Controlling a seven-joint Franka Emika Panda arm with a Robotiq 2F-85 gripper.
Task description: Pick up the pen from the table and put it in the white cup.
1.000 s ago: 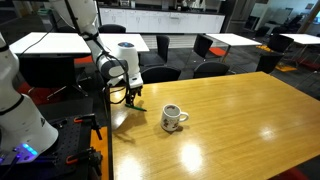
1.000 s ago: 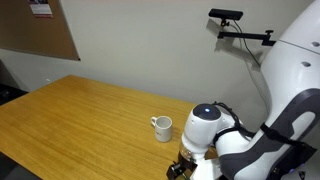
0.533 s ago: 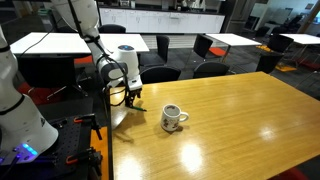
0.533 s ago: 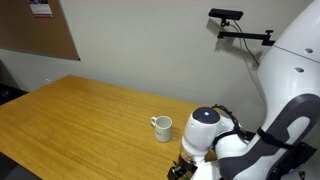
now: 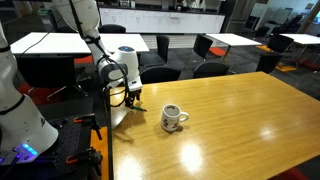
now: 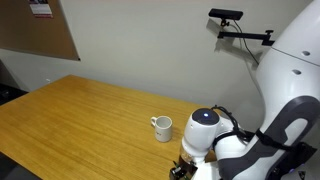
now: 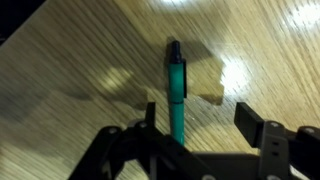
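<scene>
In the wrist view, on the table (image 7: pixel 70 60), the pen (image 7: pixel 176 90) lies flat with its long axis crosswise to the closing line of the gripper (image 7: pixel 200 118), whose jaws are spread, the pen nearer the picture-left finger.

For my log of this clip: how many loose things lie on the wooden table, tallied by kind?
pen: 1
white cup: 1
Total: 2
</scene>
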